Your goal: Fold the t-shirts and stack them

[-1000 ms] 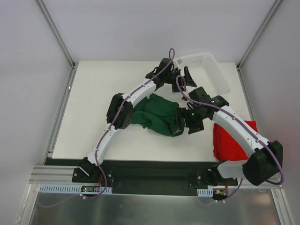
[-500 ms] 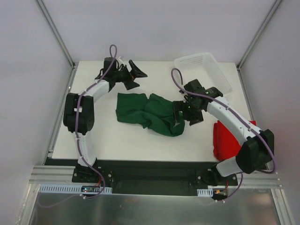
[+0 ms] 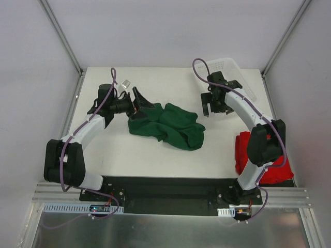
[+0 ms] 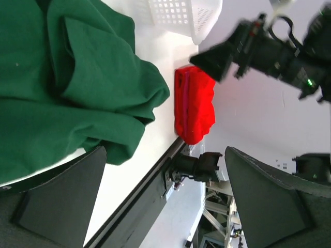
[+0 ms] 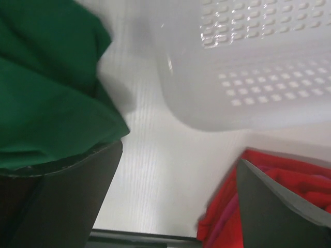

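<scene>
A crumpled dark green t-shirt point(image 3: 166, 125) lies mid-table; it fills the left of the left wrist view point(image 4: 67, 82) and of the right wrist view point(image 5: 46, 98). A folded red t-shirt point(image 3: 257, 154) rests at the table's right edge, also visible in both wrist views point(image 4: 194, 103) point(image 5: 289, 181). My left gripper point(image 3: 145, 101) is open above the green shirt's back-left edge, with nothing between its fingers point(image 4: 57, 201). My right gripper point(image 3: 216, 107) hangs open above bare table between the green shirt and the basket, holding nothing point(image 5: 173, 201).
A white perforated basket point(image 3: 234, 77) stands at the back right corner, just behind the right gripper point(image 5: 243, 62). The white table point(image 3: 124, 155) ends at a black front rail. Grey walls and metal posts enclose the back and sides.
The left arm swung from the back right round to the left and now hangs above the shirt's left edge. The right gripper left the shirt's right end and moved back toward the basket.
</scene>
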